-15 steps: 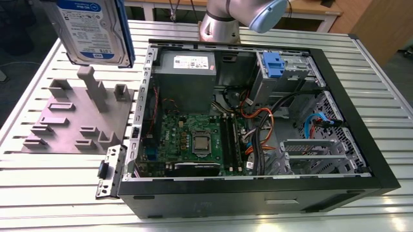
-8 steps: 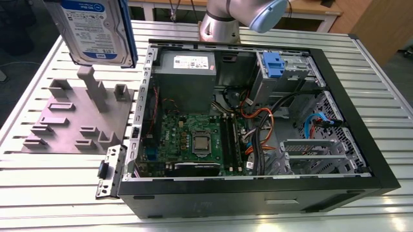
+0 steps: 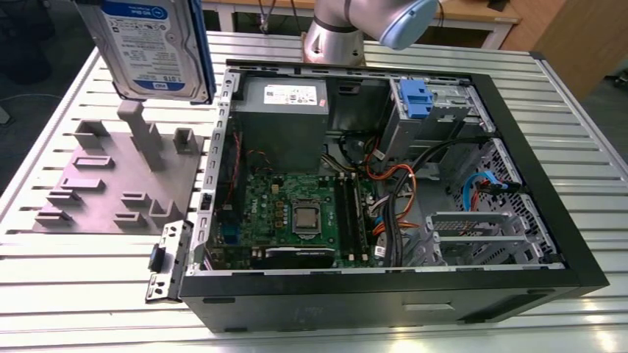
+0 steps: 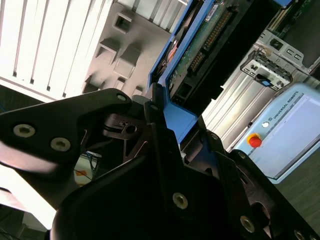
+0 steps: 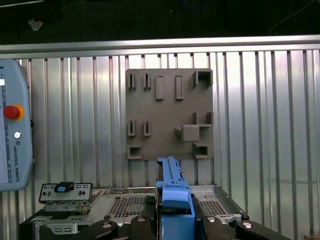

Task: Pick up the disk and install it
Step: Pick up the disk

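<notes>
The gripper (image 5: 175, 222) has its jaws clamped narrowly on the blue carrier bracket (image 5: 174, 196) of the disk (image 3: 147, 44) (white-and-blue label showing), which hangs upright above the grey fixture plate (image 3: 98, 184).

In the exterior view the disk (image 3: 147, 48) ran off the top edge, so its upper part was cut away, and the arm (image 3: 358, 29) got chopped at that same edge. The disk left the top of the tall post (image 3: 147, 143) on the grey fixture plate (image 3: 103, 165) in view. In the second wrist view the gripper (image 4: 167, 120) blocked most of the disk, and where its pads met the blue carrier couldn't be made out. In the first wrist view the disk sat edge-on, label hidden, and the teach pendant (image 5: 12, 135) was sliced by the picture's edge.
</notes>
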Motion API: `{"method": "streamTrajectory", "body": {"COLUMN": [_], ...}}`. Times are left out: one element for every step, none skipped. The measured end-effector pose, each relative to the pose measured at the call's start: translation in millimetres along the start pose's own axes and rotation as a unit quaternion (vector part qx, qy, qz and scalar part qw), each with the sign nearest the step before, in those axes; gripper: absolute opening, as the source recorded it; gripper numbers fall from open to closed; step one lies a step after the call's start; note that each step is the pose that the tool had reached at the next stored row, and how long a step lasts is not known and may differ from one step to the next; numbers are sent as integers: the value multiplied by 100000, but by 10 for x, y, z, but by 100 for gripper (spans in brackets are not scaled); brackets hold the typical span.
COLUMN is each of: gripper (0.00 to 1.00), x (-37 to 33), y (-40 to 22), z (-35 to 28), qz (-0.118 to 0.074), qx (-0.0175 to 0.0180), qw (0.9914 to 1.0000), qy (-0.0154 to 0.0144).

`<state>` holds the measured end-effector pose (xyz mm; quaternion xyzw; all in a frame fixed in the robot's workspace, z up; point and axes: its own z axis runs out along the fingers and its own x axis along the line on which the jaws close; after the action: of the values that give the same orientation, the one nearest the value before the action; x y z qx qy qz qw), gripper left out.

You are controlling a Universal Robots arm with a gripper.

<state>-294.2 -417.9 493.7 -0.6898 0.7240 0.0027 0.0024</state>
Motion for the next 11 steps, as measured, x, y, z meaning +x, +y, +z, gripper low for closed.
{"method": "streamTrajectory", "body": {"gripper": [36, 36, 36, 36, 36, 36, 36, 36, 36, 36, 36], "x": [-1, -1, -2, -2, -3, -3, -3, -3, -3, -3, -3], "y": [-13, -25, -36, -46, -53, -55, -56, -58, -58, -59, -60], "z": [0, 1, 2, 3, 2, 3, 3, 3, 3, 3, 3], "qz": [-1, -1, -1, -2, -3, 2, 6, 1, 2, 1, 1], "qx": [-1, -2, 0, 2, -3, -1, -1, -1, 0, 0, 2], "qw": [100000, 100000, 100000, 100000, 100000, 100000, 100000, 100000, 100000, 100000, 100000], "qy": [1, 2, 1, -2, 2, 3, 1, -1, 1, 0, -2]}}
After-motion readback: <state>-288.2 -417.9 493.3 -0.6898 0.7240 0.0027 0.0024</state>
